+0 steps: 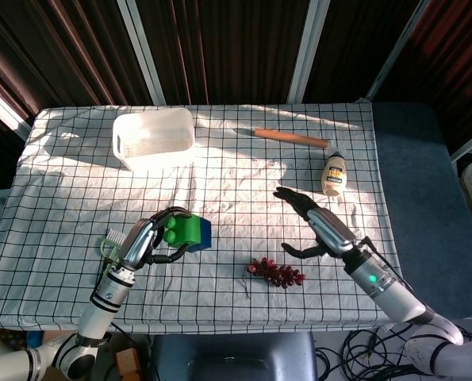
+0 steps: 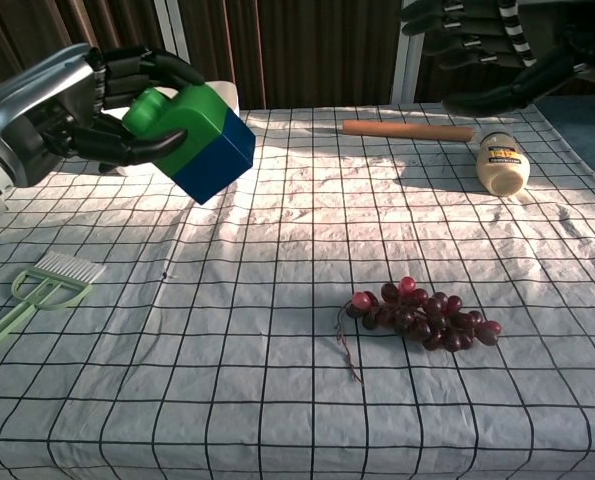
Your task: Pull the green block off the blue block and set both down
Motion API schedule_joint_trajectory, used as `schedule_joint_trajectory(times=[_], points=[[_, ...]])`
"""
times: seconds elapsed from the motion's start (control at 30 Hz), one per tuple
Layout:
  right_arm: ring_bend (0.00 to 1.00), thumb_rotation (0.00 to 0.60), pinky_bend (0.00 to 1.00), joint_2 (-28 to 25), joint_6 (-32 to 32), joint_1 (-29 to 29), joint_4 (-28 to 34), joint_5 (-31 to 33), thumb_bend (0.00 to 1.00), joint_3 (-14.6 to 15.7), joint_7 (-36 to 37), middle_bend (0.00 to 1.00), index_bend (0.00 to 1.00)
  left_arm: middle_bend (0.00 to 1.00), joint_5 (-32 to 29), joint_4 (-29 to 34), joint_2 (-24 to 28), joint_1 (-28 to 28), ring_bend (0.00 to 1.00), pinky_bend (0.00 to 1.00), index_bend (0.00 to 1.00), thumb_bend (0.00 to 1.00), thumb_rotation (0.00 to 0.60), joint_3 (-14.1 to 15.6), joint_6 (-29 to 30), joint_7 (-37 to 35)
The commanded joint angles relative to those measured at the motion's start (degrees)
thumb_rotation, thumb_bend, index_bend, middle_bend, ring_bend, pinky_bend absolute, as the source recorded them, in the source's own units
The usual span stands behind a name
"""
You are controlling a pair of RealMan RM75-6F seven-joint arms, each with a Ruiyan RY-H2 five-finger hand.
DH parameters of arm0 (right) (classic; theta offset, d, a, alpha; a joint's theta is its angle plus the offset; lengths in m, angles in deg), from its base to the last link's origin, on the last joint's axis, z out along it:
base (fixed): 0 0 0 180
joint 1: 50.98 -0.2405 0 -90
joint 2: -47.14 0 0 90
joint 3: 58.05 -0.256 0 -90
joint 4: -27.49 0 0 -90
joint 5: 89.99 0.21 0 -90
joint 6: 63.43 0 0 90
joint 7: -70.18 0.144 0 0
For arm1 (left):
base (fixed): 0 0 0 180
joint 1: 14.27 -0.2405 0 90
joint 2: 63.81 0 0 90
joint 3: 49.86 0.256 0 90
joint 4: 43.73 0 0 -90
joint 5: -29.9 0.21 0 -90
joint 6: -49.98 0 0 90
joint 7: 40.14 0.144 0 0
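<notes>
Left hand [image 2: 87, 100] gripping green block [image 2: 182, 115], hiding its far side; blue block [image 2: 217, 160] attached. Right hand [image 2: 487, 45] hovering at 1 o'clock, fingers spread, wrist cut off.

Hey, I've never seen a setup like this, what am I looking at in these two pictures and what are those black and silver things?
Those are a robot's two arms, each ending in a mechanical hand. One picture looks down from its head, the other looks forward from its chest.

The left hand holds a green block still stuck to a blue block, lifted above the checked tablecloth. The right hand is open and holds nothing.

On the cloth lie a bunch of dark grapes, a pale green brush, a white tub, a wooden rolling pin and a small bottle on its side.
</notes>
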Motion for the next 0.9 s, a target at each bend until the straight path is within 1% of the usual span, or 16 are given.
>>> schedule_joint_trajectory(times=[0.03,0.13,0.33,0.5,0.6,0.67,0.9], points=[[0.00,0.600,0.00,3.9,-7.9,-7.0,1.4,10.3,0.26,-3.8,-3.3,0.00,0.00,0.70,0.4,0.7,0.1,-0.2,0.74,0.88,0.60,0.60,0.600,0.0,0.3,0.7],[0.00,0.600,0.00,5.0,-11.5,-10.0,1.8,16.4,0.26,-5.0,-3.7,0.00,0.00,0.70,1.2,0.0,-0.5,-0.2,0.74,0.88,0.60,0.60,0.600,-0.2,1.2,2.3],[0.00,0.600,0.00,7.6,-14.9,-14.3,1.9,23.0,0.26,-5.4,-6.3,0.00,0.00,0.70,1.3,-1.0,-1.2,0.0,0.74,0.88,0.60,0.60,0.600,-0.5,1.2,3.1],[0.00,0.600,0.00,8.6,-14.8,-15.4,1.7,24.4,0.26,-5.3,-7.6,0.00,0.00,0.70,1.3,-1.0,-1.2,0.0,0.74,0.88,0.60,0.60,0.600,-0.6,1.3,3.0],[0.00,0.600,0.00,10.4,-14.9,-17.3,1.0,27.5,0.26,-4.9,-10.0,0.00,0.00,0.70,1.5,-0.7,-1.2,0.0,0.74,0.88,0.60,0.60,0.600,-0.6,1.4,2.6],[0.00,0.600,0.00,12.5,-14.2,-19.0,-0.6,29.8,0.26,-4.4,-12.2,0.00,0.00,0.70,1.9,-0.4,-1.1,-0.1,0.74,0.88,0.61,0.59,0.600,-0.5,1.7,2.8],[0.00,0.600,0.00,15.3,-12.3,-21.0,-2.1,34.6,0.26,-3.6,-16.0,0.00,0.00,0.70,2.3,0.2,-0.7,-0.3,0.74,0.88,0.61,0.59,0.600,-0.4,1.9,2.5]])
